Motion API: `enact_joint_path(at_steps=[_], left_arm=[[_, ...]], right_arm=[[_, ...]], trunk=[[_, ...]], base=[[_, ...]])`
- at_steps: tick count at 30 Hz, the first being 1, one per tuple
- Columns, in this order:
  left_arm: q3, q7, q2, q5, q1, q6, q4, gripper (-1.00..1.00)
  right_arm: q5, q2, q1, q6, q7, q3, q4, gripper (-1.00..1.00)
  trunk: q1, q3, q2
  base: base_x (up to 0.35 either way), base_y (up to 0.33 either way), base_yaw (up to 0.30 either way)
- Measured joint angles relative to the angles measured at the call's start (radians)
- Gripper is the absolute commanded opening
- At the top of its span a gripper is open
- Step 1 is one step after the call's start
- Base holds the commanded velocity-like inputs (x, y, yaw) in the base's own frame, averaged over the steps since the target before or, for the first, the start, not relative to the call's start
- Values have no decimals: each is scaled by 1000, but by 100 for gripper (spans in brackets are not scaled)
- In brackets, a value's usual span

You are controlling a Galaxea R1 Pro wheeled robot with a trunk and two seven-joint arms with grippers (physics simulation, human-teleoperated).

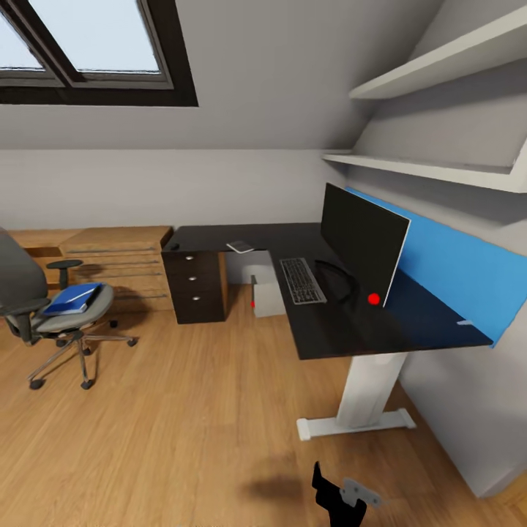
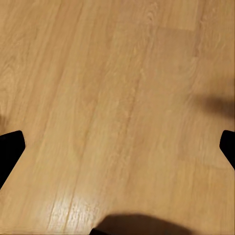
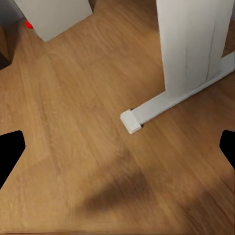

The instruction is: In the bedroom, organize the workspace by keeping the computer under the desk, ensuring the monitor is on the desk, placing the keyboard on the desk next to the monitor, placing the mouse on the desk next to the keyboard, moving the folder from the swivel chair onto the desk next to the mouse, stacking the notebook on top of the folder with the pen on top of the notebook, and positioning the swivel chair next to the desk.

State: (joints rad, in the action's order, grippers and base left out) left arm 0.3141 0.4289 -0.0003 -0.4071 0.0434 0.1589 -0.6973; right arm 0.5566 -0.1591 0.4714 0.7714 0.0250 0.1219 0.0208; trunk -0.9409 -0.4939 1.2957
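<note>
The black L-shaped desk (image 1: 366,333) stands at the right. On it the black monitor (image 1: 362,241) rises behind the keyboard (image 1: 301,280). A thin pale notebook (image 1: 240,247) lies on the desk's back corner. The grey computer (image 1: 268,294) sits on the floor under the desk, also seen as the computer (image 3: 54,17) up close. At the left, the swivel chair (image 1: 18,293) carries the blue folder (image 1: 72,298). I cannot make out the mouse. A pale sliver (image 1: 465,322), perhaps the pen, lies at the desk's right end. Left gripper (image 2: 117,147) and right gripper (image 3: 117,147) hang open over the wood floor.
The desk's white leg and foot (image 3: 191,49) stand close to the right gripper. A blue panel (image 1: 454,267) backs the desk, with shelves (image 1: 439,168) above. A light-wood drawer chest (image 1: 121,256) sits against the wall beside the black drawer unit (image 1: 194,285).
</note>
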Motion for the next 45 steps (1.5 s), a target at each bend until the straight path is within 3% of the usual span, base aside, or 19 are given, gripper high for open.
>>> enact_joint_path(at_steps=[6, 18, 19, 20, 21, 23, 26, 35, 40, 45], left_arm=[[3, 0, -1, 1, 0, 0, 0, 100], [54, 3, -2, 2, 0, 1, -1, 100], [89, 7, -2, -1, 0, -3, 0, 100], [91, 6, -2, -1, 0, -5, 4, 100], [91, 1, -3, -3, -1, -10, 53, 100], [91, 0, -4, -1, 0, -10, 61, 100], [89, 1, -4, -4, 0, -9, 64, 100], [87, 7, -3, -4, 0, -4, 65, 100], [85, 9, -3, -4, 0, -1, 65, 100], [84, 9, -3, -4, 0, 1, 65, 100]], right_arm=[[-2, 2, -1, -8, 3, 1, -1, 100], [-3, -2, -3, -8, 4, 1, 0, 100], [-25, 0, -3, -6, 5, 1, -1, 100], [-38, 1, -3, -6, 4, 1, -1, 100], [-81, 1, -3, -6, 1, 2, -2, 100], [-88, 1, -3, -6, 0, 1, -2, 100], [-173, 1, -7, -7, -4, 1, -1, 100], [-225, -4, -14, -7, -40, 14, -1, 100], [-277, -4, -16, -7, -43, 18, -1, 100], [-293, -3, -16, -6, -46, 18, 0, 100]], trunk=[[0, -1, 0], [0, -2, 0], [4, 1, -7], [8, 5, -14], [11, 8, -21], [19, 14, -35], [31, 23, -56], [66, 52, -119], [66, 52, -119], [65, 52, -119]], base=[[91, 81, 32], [63, 57, 20], [0, 0, 247], [0, 0, 276], [0, 0, 277], [15, 0, 279], [103, 0, 279], [213, 0, 280], [205, 0, 280], [65, 0, 280]])
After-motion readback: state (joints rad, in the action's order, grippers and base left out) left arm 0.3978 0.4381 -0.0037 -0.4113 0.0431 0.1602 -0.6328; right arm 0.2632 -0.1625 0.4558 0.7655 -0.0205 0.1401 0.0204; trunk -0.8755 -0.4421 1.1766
